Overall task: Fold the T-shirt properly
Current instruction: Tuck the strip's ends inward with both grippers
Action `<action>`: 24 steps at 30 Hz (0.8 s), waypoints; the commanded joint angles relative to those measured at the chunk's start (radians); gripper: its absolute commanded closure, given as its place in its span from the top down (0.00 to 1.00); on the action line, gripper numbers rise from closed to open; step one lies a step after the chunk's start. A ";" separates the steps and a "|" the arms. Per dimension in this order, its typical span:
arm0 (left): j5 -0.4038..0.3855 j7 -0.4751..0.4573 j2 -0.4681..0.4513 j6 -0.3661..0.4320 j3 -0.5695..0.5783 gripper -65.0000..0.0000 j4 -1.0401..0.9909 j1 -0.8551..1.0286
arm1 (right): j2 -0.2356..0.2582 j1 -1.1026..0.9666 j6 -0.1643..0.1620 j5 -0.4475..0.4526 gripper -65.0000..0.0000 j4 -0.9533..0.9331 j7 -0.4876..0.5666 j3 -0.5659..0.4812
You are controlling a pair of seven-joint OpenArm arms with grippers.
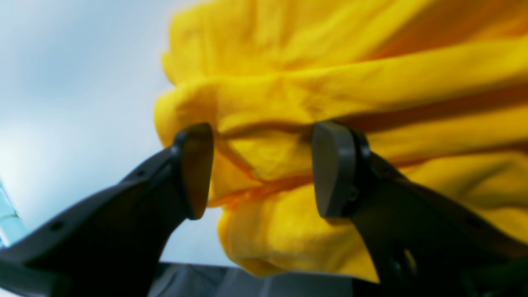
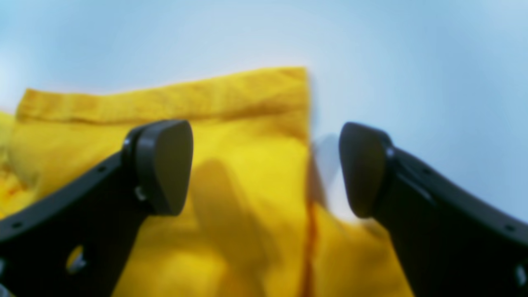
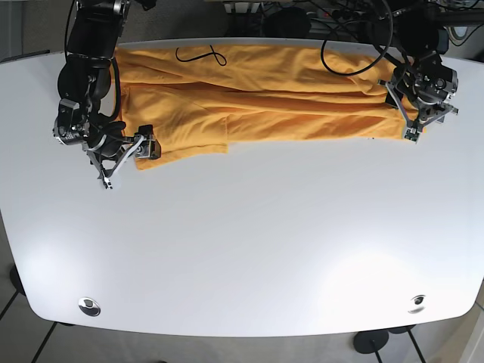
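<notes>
Yellow T-shirt [image 3: 257, 98] on white table [image 3: 249, 242]; left gripper [image 1: 264, 169] spread, right gripper [image 2: 266, 169] spread at sleeve edge

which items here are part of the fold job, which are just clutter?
Job:
- yellow T-shirt, lying across the far side of the table
- left gripper, open at the shirt's bunched end
- right gripper, open over the sleeve corner

Not part of it:
- white table
- black cables at the far edge
- two round metal fittings near the front edge
</notes>
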 commanded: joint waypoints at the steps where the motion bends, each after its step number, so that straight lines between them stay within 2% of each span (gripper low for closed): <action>1: 0.006 -0.038 -0.013 0.002 -0.007 0.46 0.009 0.010 | 0.007 0.017 0.003 0.006 0.82 -0.008 0.023 -0.038; 3: 0.006 -0.070 -0.013 0.002 -0.007 0.39 0.006 0.031 | 0.001 0.013 0.003 0.007 0.81 -0.019 0.025 -0.075; 4: 0.006 -0.081 -0.013 0.002 -0.006 0.38 0.006 0.033 | -0.002 0.013 0.003 0.007 0.77 -0.023 0.026 -0.085; 5: 0.006 -0.084 -0.013 0.002 -0.006 0.38 0.006 0.033 | -0.017 0.004 0.003 0.007 0.68 -0.023 0.035 -0.092; 6: 0.008 -0.087 -0.013 0.002 -0.006 0.38 0.005 0.033 | -0.029 -0.010 0.003 0.007 0.49 -0.019 0.060 -0.090; 9: 0.008 -0.087 -0.013 0.002 -0.006 0.38 0.005 0.031 | -0.032 -0.012 0.003 0.004 0.02 -0.016 0.086 -0.092; 11: 0.008 -0.087 -0.013 0.002 -0.006 0.38 0.005 0.031 | -0.032 -0.018 0.005 0.009 0.05 0.020 0.086 -0.088; 13: 0.008 -0.087 -0.013 0.002 -0.006 0.38 0.005 0.031 | -0.032 -0.041 0.005 0.009 0.02 0.118 0.084 -0.087; 15: 0.008 -0.087 -0.013 0.002 -0.003 0.38 -0.015 0.030 | -0.032 -0.101 -0.003 0.009 0.03 0.294 0.066 -0.085; 16: 0.008 -0.089 -0.013 0.002 -0.003 0.38 -0.041 0.028 | -0.034 -0.145 -0.003 0.009 0.03 0.399 0.020 -0.064; 19: 0.006 -0.089 -0.013 0.002 -0.003 0.38 -0.070 0.027 | -0.085 -0.242 0.003 0.041 0.03 0.555 -0.071 0.037; 22: 0.006 -0.090 -0.013 0.002 -0.003 0.38 -0.072 0.027 | -0.083 -0.322 -0.005 0.147 0.03 0.560 -0.097 0.131; 24: 0.006 -0.090 -0.013 0.002 -0.003 0.38 -0.072 0.027 | -0.085 -0.360 -0.005 0.150 0.03 0.560 -0.094 0.151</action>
